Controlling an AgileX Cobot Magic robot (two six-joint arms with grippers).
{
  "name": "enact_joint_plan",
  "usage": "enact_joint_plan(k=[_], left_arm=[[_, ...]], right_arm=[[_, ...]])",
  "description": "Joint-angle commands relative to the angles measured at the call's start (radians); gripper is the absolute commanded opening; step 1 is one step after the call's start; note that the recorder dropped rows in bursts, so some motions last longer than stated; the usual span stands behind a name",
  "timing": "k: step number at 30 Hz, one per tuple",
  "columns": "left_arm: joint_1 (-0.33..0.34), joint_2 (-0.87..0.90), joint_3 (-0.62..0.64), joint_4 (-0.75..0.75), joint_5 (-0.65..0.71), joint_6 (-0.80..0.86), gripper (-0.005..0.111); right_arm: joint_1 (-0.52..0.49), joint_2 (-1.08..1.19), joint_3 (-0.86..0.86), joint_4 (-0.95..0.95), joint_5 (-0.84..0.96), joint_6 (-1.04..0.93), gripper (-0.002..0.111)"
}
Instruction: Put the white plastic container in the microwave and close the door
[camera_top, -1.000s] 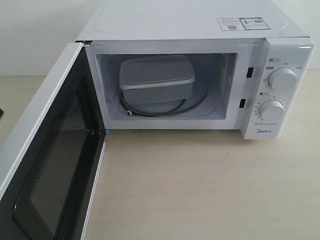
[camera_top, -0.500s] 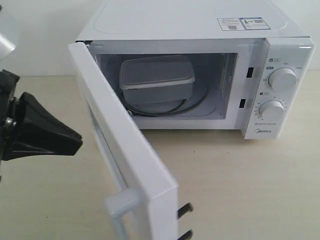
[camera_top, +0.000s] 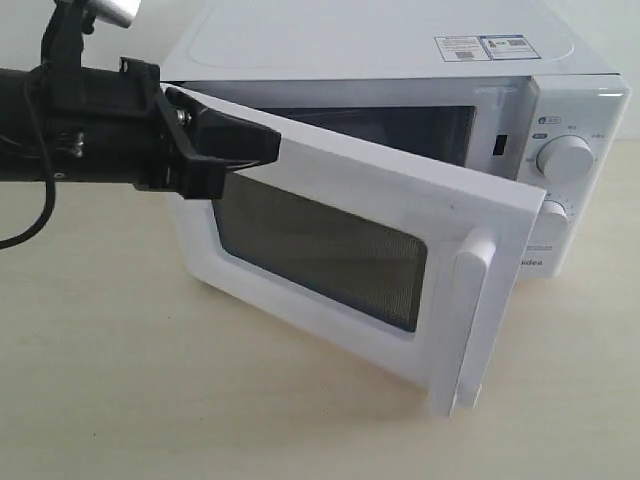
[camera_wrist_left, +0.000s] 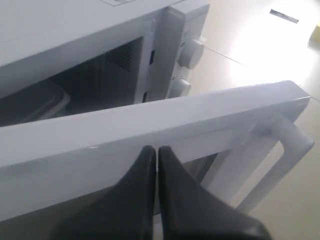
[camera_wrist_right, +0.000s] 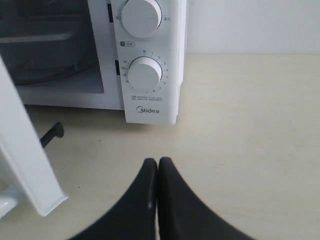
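1. The white plastic container (camera_wrist_left: 35, 102) is dimly seen inside the cavity of the microwave (camera_top: 400, 40). In the exterior view it is hidden by the door (camera_top: 400, 190).
2. The door is held ajar across mid-frame, with its dark mesh window (camera_top: 320, 250) and handle (camera_top: 470, 320) turned forward.
3. The left gripper (camera_top: 268, 148), fingers pressed together, is set against the door's upper left.
4. The right gripper (camera_wrist_right: 158, 162), likewise pressed together, is held over the table (camera_wrist_right: 250, 125) before the lower knob (camera_wrist_right: 144, 74).

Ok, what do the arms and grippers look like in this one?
Left arm is matte black, blocky, with a thin black cable looping below and a silver cylinder on top. Both the left gripper and right gripper have smooth black fingers tapering to points. No markings visible.
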Motion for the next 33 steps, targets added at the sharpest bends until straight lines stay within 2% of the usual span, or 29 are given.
enact_joint_plan(k=[1,4,8,11,16,21,26,33], left_arm=[[-0.006,0.022,-0.006,-0.097,-0.011,0.064,0.004],[-0.006,0.020,-0.006,-0.088,0.004,0.057,0.004],[-0.004,0.002,-0.006,-0.081,0.123,0.045,0.004],[-0.004,-0.057,-0.006,-0.011,0.113,0.045,0.004],[-0.004,-0.219,-0.006,0.281,0.025,-0.217,0.004],[-0.004,-0.396,-0.003,0.628,0.008,-0.595,0.004],[-0.004,-0.512,0.039,0.780,0.015,-0.738,0.004],[-0.004,-0.635,0.090,0.749,0.012,-0.740,0.004]], right_arm=[[-0.004,-0.004,0.000,-0.009,-0.005,-0.002,0.000],[-0.004,-0.004,0.000,-0.009,-0.012,-0.002,0.000],[-0.004,-0.004,0.000,-0.009,-0.016,-0.002,0.000],[-0.004,-0.004,0.000,-0.009,-0.016,-0.002,0.000],[-0.004,-0.004,0.000,-0.009,-0.016,-0.002,0.000],[-0.004,-0.004,0.000,-0.014,-0.028,-0.023,0.000],[-0.004,-0.004,0.000,-0.034,-0.207,-0.160,0.000],[-0.004,-0.004,0.000,-0.034,-0.653,-0.191,0.000]])
